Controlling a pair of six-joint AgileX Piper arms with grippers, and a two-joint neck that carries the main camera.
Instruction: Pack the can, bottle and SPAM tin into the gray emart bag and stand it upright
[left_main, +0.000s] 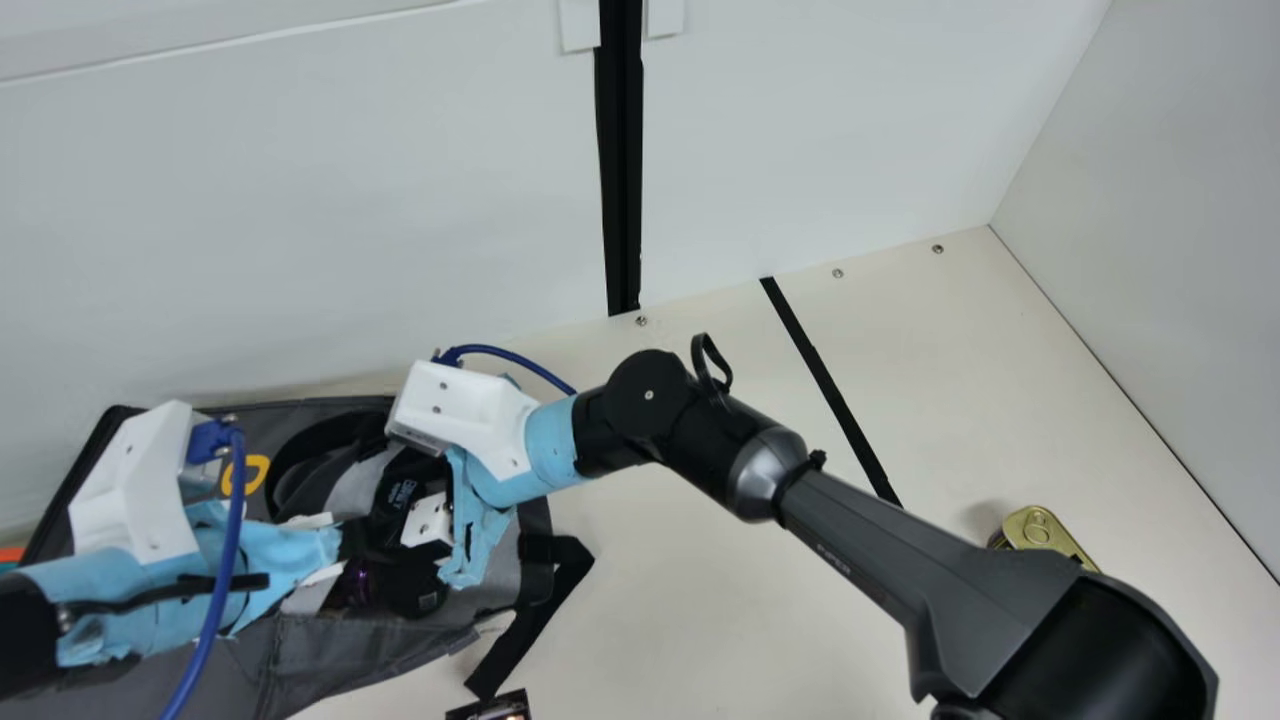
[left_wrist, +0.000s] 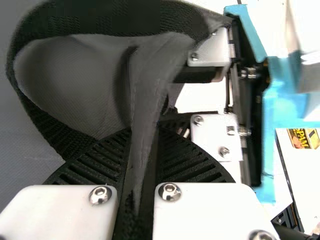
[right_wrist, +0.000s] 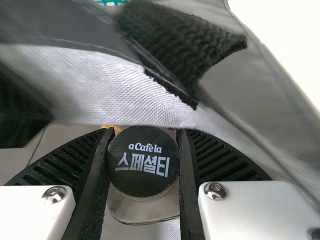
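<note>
The gray bag (left_main: 330, 665) lies at the main view's left, its yellow print partly covered by the arms. My left gripper (left_main: 350, 565) is at its opening. In the left wrist view my left gripper (left_wrist: 137, 165) is shut on a dark fold of the bag (left_wrist: 155, 75), beside a looped strap. My right gripper (left_main: 415, 530) points down at the bag's opening. In the right wrist view my right gripper (right_wrist: 144, 165) is shut on the black-capped bottle (right_wrist: 143, 162), under a light gray bag edge (right_wrist: 95, 90). The SPAM tin (left_main: 1040, 530) is partly behind my right arm.
A small dark object (left_main: 495, 708) is cut off by the main view's bottom edge; I cannot tell whether it is the can. A loose black strap (left_main: 530, 620) trails from the bag. The white back wall (left_main: 300, 250) stands close behind the bag.
</note>
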